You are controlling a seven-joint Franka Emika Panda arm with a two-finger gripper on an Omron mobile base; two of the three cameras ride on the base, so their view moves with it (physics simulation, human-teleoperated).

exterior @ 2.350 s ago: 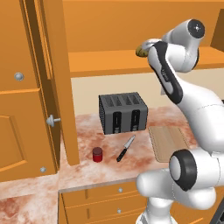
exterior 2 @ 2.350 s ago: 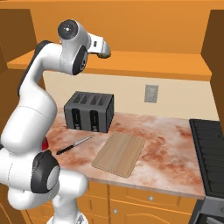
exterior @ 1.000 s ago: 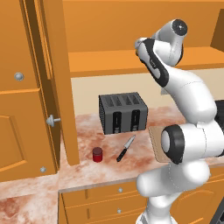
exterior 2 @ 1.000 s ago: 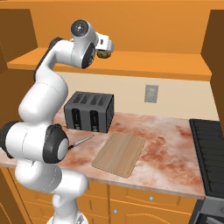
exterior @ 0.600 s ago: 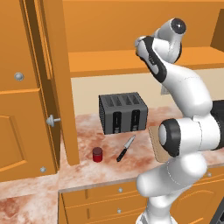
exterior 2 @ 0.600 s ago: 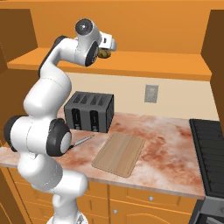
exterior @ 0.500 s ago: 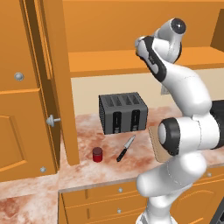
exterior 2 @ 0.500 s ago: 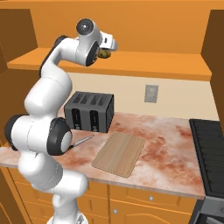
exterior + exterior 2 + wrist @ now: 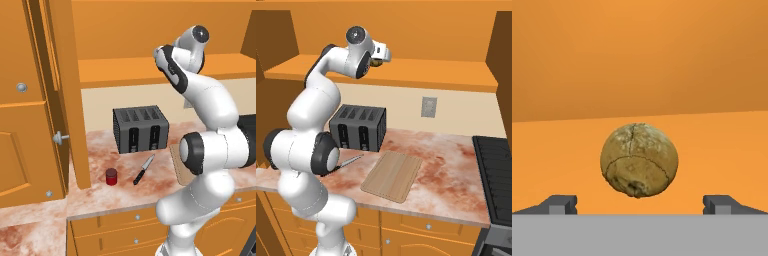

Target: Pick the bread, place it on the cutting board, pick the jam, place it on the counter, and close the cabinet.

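The hand [image 9: 640, 205] is reaching into the open cabinet [image 9: 406, 75] with its fingers [image 9: 559, 204] standing wide apart, gripping nothing. In the hand view the bread [image 9: 639, 160] is sitting on the orange cabinet shelf straight ahead, centred between the two fingertips and just beyond them, with clear space on either side. Whether the tips are level with the roll or short of it is not clear. From the right base view the bread [image 9: 376, 62] is peeking out as a small brown lump just past the white wrist, on the cabinet's lower shelf.

Down below, the jam [image 9: 111, 176] is standing upright on the desk [image 9: 100, 195], near the edge of the open cabinet door [image 9: 65, 90]. A black-handled knife [image 9: 143, 170] is lying just beside the jar to its right, in front of the dark toaster [image 9: 140, 129]. The cutting board [image 9: 392, 176] is lying flat and bare on the desk, to the right of the toaster and in front of it, near the desk's front edge. In the left base view the arm is covering most of the board.
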